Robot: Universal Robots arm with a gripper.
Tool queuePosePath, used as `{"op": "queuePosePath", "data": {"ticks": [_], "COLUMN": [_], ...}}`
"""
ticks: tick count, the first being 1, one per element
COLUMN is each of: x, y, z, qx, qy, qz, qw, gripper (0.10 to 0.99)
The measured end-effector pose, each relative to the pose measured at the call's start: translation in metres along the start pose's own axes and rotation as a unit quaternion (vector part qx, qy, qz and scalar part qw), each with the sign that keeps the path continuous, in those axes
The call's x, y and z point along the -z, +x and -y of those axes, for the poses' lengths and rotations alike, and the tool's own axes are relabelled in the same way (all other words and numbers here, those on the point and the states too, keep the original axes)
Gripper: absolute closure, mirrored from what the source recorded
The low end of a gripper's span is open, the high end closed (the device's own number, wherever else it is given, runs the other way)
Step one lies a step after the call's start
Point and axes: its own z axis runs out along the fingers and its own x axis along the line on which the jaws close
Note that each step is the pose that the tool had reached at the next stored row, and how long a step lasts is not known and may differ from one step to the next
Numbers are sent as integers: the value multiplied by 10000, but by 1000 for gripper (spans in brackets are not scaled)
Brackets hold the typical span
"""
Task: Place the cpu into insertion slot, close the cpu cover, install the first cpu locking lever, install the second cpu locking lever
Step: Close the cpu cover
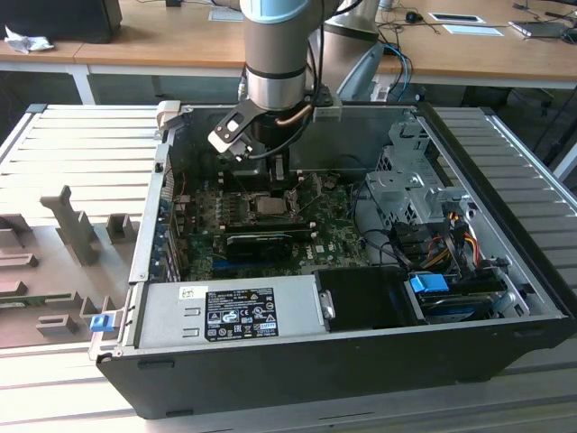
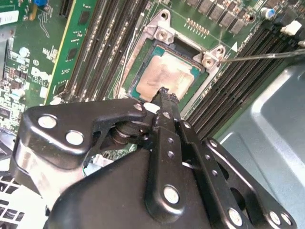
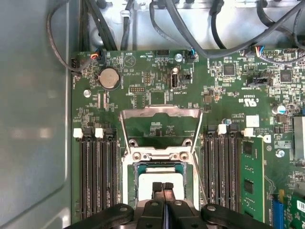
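The cpu (image 2: 174, 76) sits in the insertion slot (image 3: 127, 183); it seems light, stiff and fragile, best held by its edges. The gripper (image 3: 162, 186) is closed, empty.

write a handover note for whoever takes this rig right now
Gripper: shut, nothing held, tips just above the chip; contact cannot be told.
The small flat square silver-grey cpu lies in the square black insertion slot with a silvery rim.
The thin silvery windowed cpu cover is flipped open, away from the slot.
A thin metal locking lever sticks out, unlatched.
Done: cpu placed.
Left: cover closing and both levers.
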Motion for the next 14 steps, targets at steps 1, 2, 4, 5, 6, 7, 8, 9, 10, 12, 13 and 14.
{"op": "queuePosePath", "data": {"ticks": [1,2,4,5,6,7,8,9,10,12,13,14], "x": [9,37,98,128,145,161,164,165,165,166,167,170], "y": [2,5,10,11,13,13,14,14,15,16,16,16], "z": [-1,-2,-3,-5,-7,-7,-8,-10,-11,-12,-13,-14], "qx": [0,0,-1,0,1,1,0,0,0,0,1,0], "qy": [0,-1,-1,0,-1,-1,-2,-1,-1,-1,-1,-1], "qz": [-1,-2,-1,0,-1,-1,-2,-1,2,5,6,6], "qw": [10000,10000,10000,10000,10000,10000,10000,10000,10000,10000,10000,10000], "gripper": [980,980,980,980,980,980,980,980,980,980,980,980]}}
